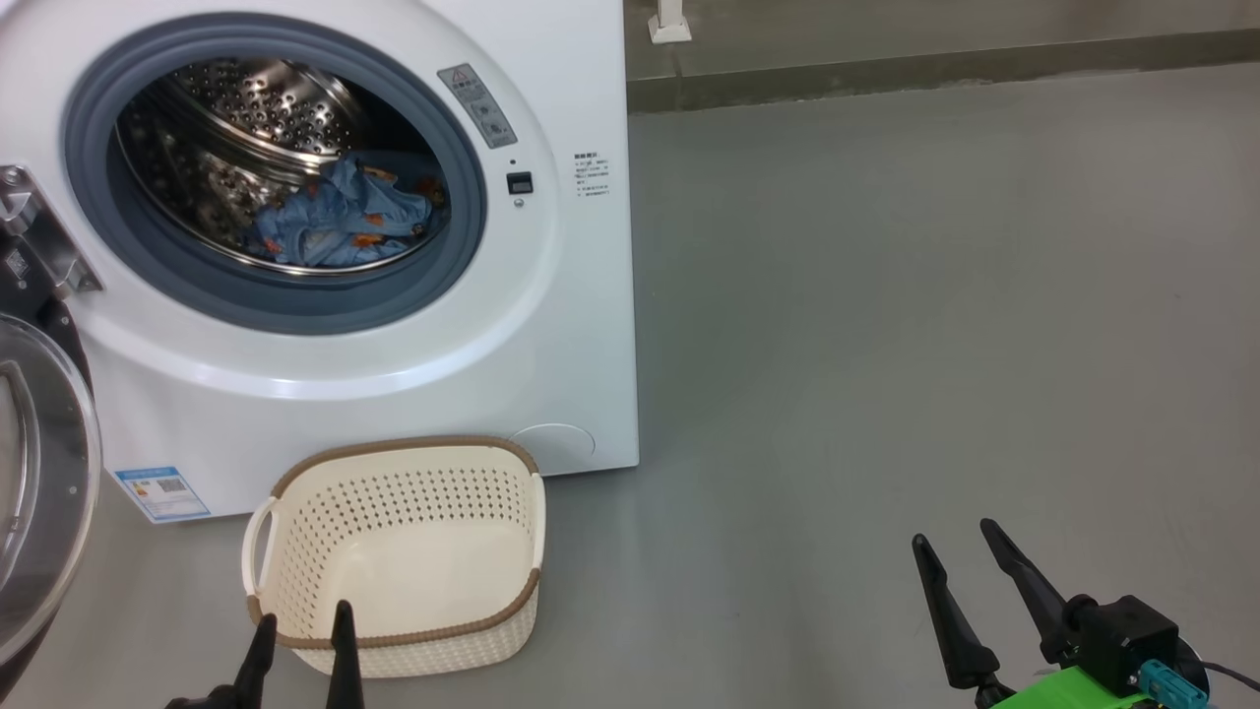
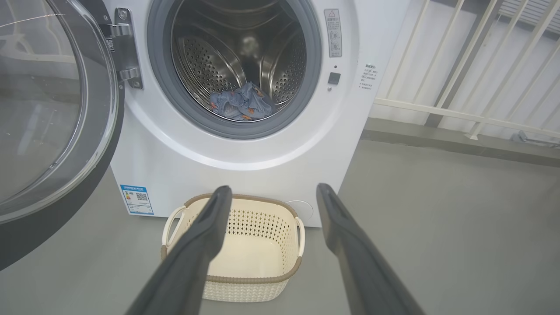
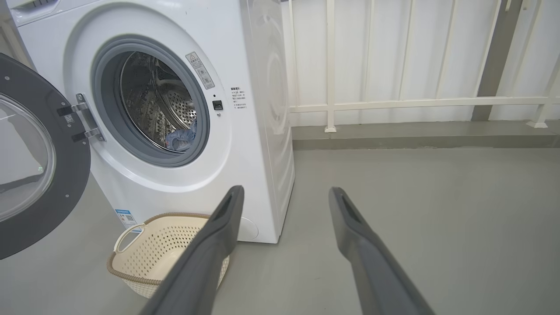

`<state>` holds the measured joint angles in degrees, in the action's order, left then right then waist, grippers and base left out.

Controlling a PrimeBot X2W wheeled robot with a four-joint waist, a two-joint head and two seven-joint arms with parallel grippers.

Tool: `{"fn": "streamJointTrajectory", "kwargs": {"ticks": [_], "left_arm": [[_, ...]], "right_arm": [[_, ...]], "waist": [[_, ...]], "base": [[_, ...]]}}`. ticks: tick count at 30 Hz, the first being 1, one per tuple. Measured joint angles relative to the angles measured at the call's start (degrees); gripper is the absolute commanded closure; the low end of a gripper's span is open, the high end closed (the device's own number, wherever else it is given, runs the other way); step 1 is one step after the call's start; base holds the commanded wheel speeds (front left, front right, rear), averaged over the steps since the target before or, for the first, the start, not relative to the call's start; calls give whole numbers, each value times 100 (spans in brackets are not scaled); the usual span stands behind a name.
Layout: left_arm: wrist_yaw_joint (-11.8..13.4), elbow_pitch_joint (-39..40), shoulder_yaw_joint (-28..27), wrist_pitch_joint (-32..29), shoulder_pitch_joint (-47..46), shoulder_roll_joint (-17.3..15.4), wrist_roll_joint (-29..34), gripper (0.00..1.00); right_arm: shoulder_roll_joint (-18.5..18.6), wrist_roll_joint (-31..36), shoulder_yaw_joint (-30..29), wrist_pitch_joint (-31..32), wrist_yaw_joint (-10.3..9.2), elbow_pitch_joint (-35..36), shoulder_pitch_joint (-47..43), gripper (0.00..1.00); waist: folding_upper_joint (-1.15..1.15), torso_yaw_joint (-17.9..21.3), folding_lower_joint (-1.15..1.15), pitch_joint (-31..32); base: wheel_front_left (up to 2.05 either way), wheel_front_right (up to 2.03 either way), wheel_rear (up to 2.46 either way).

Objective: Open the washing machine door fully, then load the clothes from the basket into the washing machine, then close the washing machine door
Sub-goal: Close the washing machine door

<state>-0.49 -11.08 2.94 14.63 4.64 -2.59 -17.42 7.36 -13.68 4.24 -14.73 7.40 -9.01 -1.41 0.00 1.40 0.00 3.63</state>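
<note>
Both pincers sit nearest, fingers spread wide and holding nothing: the left pincer (image 1: pixel 303 635) hangs just before the near rim of the basket (image 1: pixel 413 507), the right pincer (image 1: pixel 960 551) over bare floor (image 1: pixel 886 295) well off to the right. Inside the basket nothing shows, so the loading looks done and the closing is the step left. Just to the left of the basket stands the washing machine door (image 2: pixel 52 113), swung wide on its hinge (image 2: pixel 124 48) at the left of the opening, its glass bowl bulging toward the machine side. It is probably stiff and fairly heavy but free to swing, so a push should serve better than a grip; the glossy black ring (image 3: pixel 74 183) looks slippery and the glass is the part to spare. The best place to press is likely the ring's outer edge, far from the hinge, where a light push turns it most, with a firmer press at the end for the latch. No handle can be made out. Beyond, in the washing machine (image 1: pixel 551 325), the clothes (image 1: pixel 335 222) lie low in the steel drum (image 1: pixel 246 108), soft and light, seemingly behind the grey gasket (image 1: pixel 94 231), so they should not catch the door. A pale railing (image 3: pixel 415 103) stands farthest back.
</note>
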Motion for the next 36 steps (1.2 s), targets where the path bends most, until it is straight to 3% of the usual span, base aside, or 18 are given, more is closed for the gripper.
{"fn": "streamJointTrajectory", "kwargs": {"ticks": [23,36], "left_arm": [[25,22,-10,0,-1,0,86,0],[118,85,-111,-1,21,1,210,0]], "right_arm": [[-20,0,-4,0,0,0,1,0],[-49,-13,248,0,0,7,-2,0]], "waist": [[0,-78,0,-39],[0,-725,0,-35]], "base": [[0,0,0],[0,0,0]]}}
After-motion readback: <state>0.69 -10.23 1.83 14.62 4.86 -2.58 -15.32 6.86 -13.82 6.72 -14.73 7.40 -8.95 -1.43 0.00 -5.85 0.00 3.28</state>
